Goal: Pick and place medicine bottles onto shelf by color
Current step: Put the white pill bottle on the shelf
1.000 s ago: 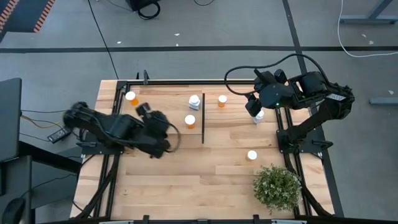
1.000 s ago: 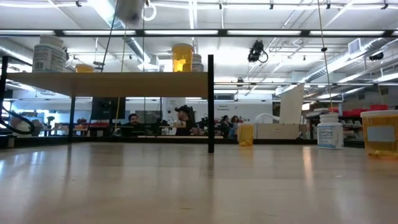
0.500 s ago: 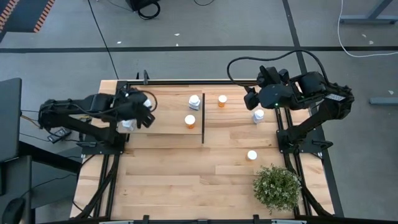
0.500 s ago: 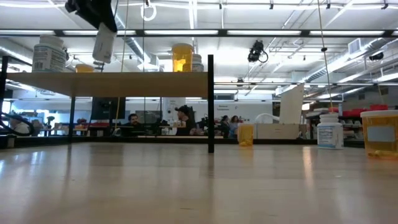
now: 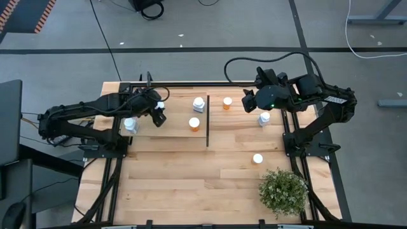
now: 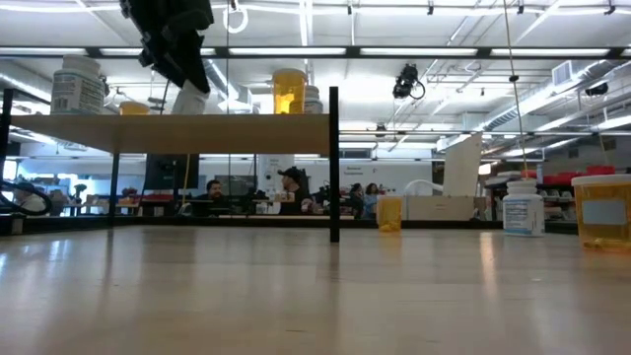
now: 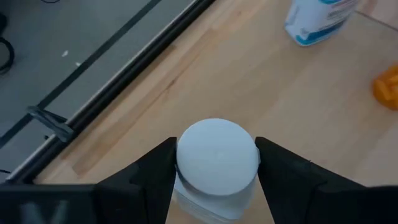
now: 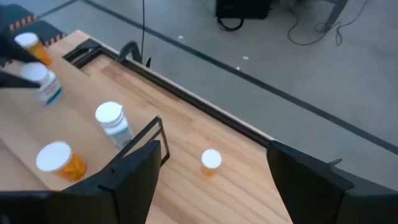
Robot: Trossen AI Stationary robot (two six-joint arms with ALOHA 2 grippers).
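Note:
My left gripper (image 5: 159, 113) is over the left half of the raised light-wood shelf (image 5: 175, 130), shut on a white medicine bottle (image 7: 216, 160). In the low view this bottle (image 6: 189, 99) hangs tilted just above the shelf top (image 6: 237, 132). A white bottle (image 5: 130, 124), another white one (image 5: 199, 103) and an orange one (image 5: 194, 123) stand on the shelf. An orange bottle (image 5: 227, 102) stands on the table right of the black divider (image 5: 207, 130). My right gripper (image 5: 249, 102) hovers open beside that bottle, with nothing between its fingers. My left gripper pinches the white bottle's upper body (image 7: 186, 193), just under the round cap, between its two fingers (image 7: 152, 177). The fingers slant down from above, past the cap. The bottle hangs tilted below them; whether its base touches the shelf, I cannot tell.
Two more white-capped bottles (image 5: 264, 118) (image 5: 257, 158) stand on the plank table at the right. A bushy potted plant (image 5: 283, 191) sits at the near right corner. The black frame rail (image 5: 191, 83) runs along the far edge. People show in the room beyond.
My left gripper has swung from the shelf's near edge toward the far edge, then a little right, and has come down with the white bottle from well above the shelf to just over it. My right wrist has rolled a little.

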